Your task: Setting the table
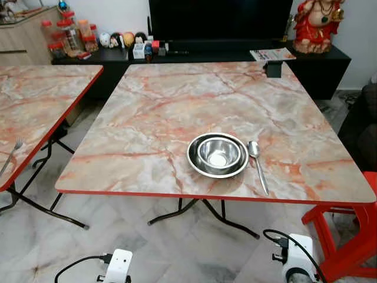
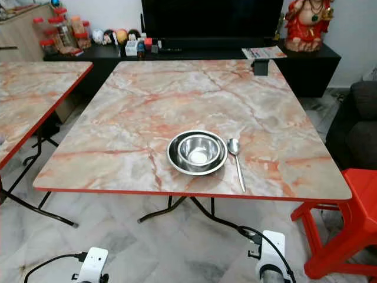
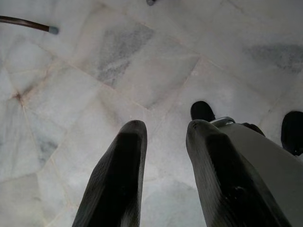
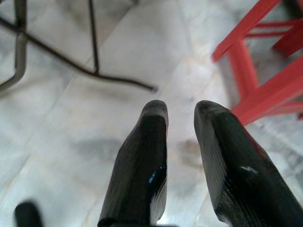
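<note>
Both arms hang low over the floor. The left gripper [image 3: 163, 132] has its two black fingers parted with a clear gap and nothing between them, just pale marble floor tiles [image 3: 142, 71] underneath. Same deal with the right gripper [image 4: 180, 111]: fingers apart, holding nothing, pointed down at the floor with the black table legs [image 4: 57, 52] on one side and the red stool [image 4: 265, 71] on the other.

Up on the marble-pattern table [image 1: 177, 112] with the red edge, the setting sits toward the near edge, a bit right of centre. There's a steel plate [image 1: 195, 167] with a smaller steel bowl [image 1: 219, 154] nested inside it, upright and empty as far as I can see. Just beside the plate on its right lies a spoon [image 1: 257, 165], close to the rim but I can't tell if it touches. Its long axis runs near-to-far: bowl end points away from the robot, handle comes back toward the near edge, angled slightly right.

A second matching table [image 1: 35, 106] stands off to the left with a fork [image 1: 12, 154] at its edge. Behind is a black TV cabinet [image 1: 318, 65] with jars [image 1: 70, 35] and a red figurine [image 1: 318, 23].
</note>
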